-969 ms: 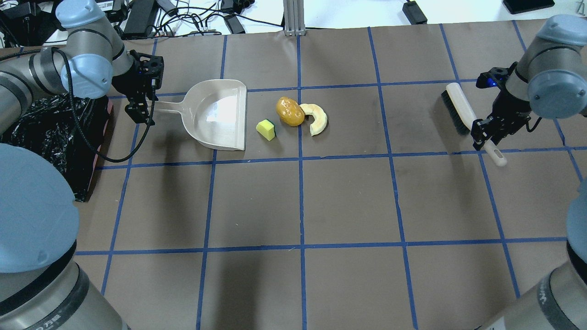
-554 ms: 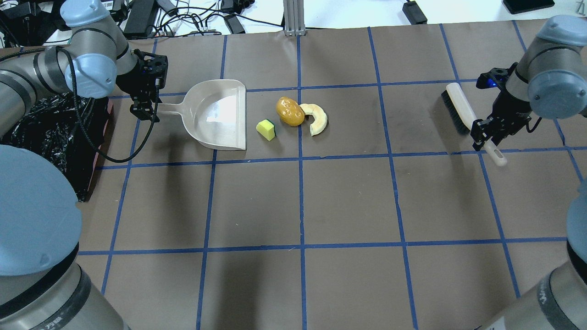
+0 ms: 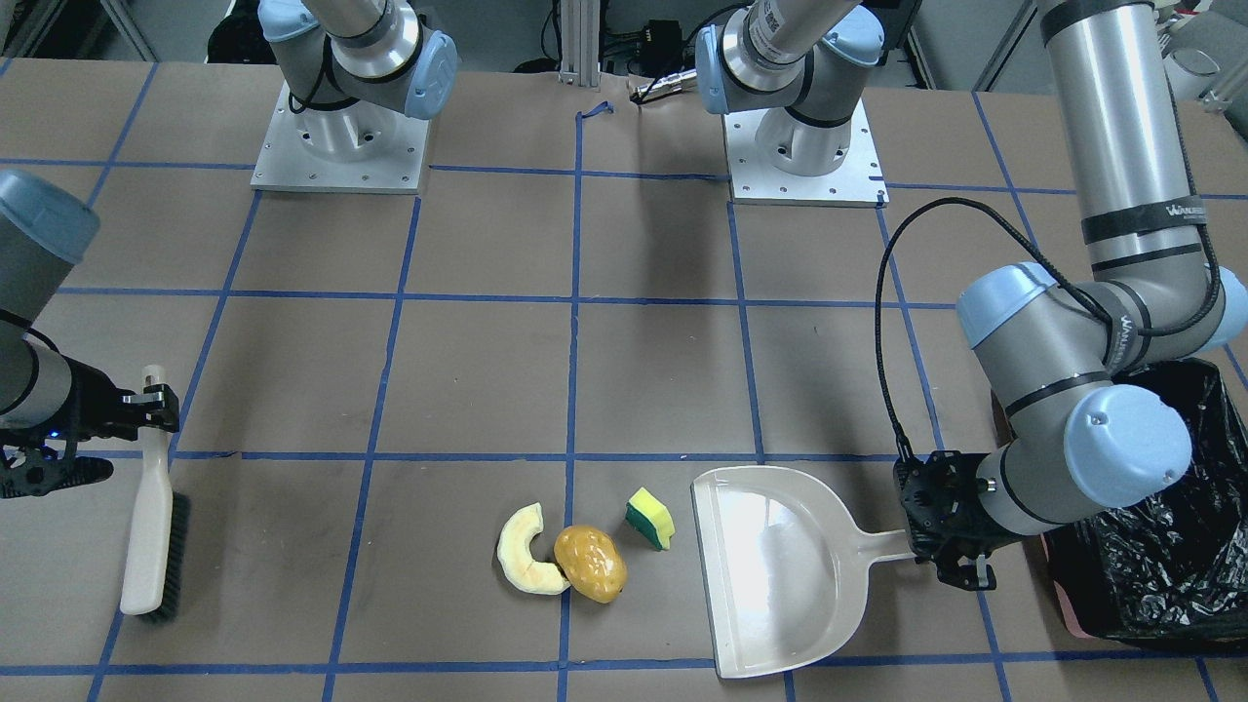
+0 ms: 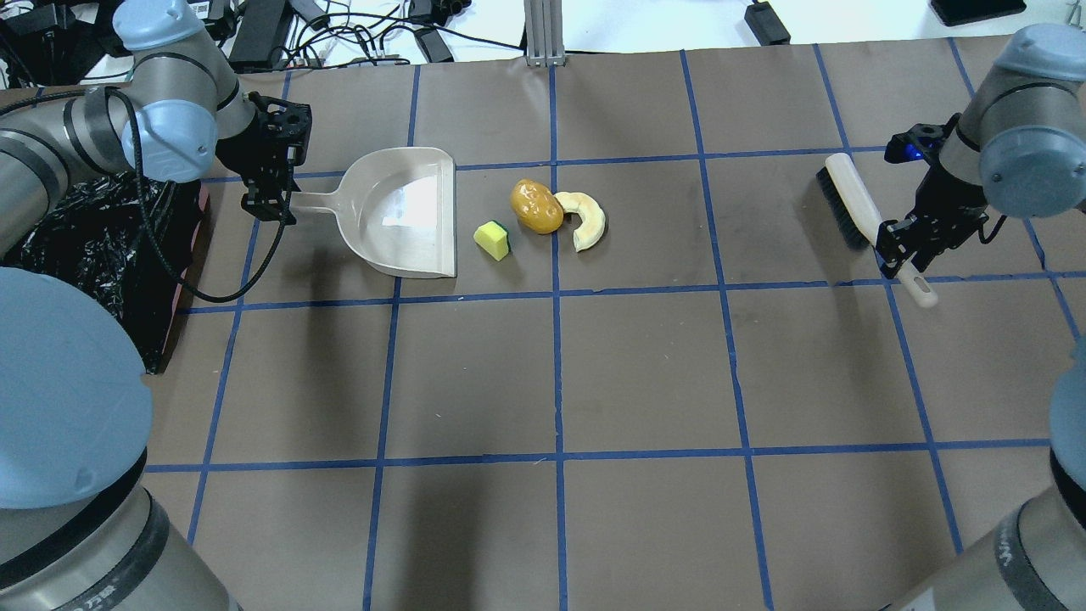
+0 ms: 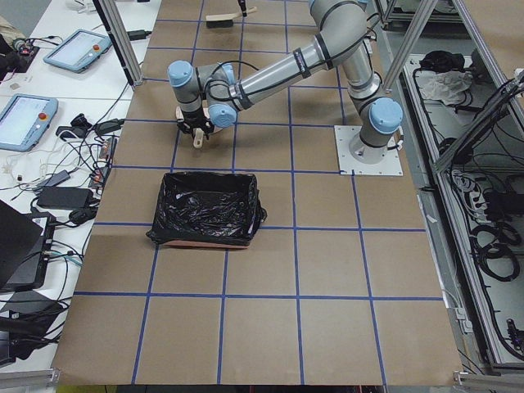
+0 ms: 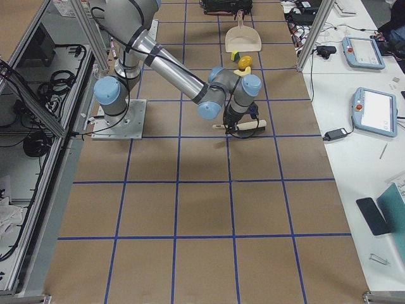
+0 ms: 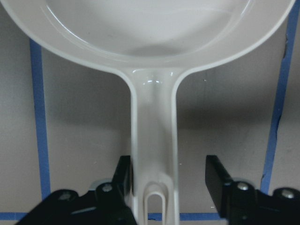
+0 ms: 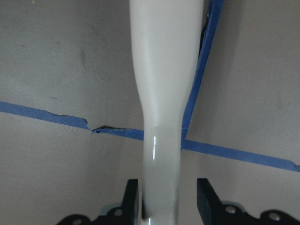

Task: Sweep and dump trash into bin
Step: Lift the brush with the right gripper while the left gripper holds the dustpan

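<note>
The trash lies together on the table: a yellow-and-green sponge wedge (image 4: 492, 240), a golden-brown potato-like lump (image 4: 536, 206) and a pale yellow crescent slice (image 4: 587, 219). A beige dustpan (image 4: 407, 212) lies just left of them, mouth toward the sponge. My left gripper (image 4: 270, 208) is open and straddles the end of the dustpan handle (image 7: 154, 140); one finger (image 7: 123, 176) touches it, the other stands apart. My right gripper (image 4: 899, 255) is open around the handle (image 8: 161, 93) of a white brush (image 4: 853, 204) lying on the table. The black-lined bin (image 4: 93, 246) stands at the far left.
The bin (image 3: 1170, 546) sits close behind my left wrist, its pink base edge (image 4: 202, 199) beside the dustpan handle. Cables and power bricks (image 4: 339, 25) lie beyond the table's far edge. Blue tape lines grid the brown table.
My left gripper has stayed at the end of the dustpan handle. My right gripper, the brush, the dustpan and the trash have stayed in place.
</note>
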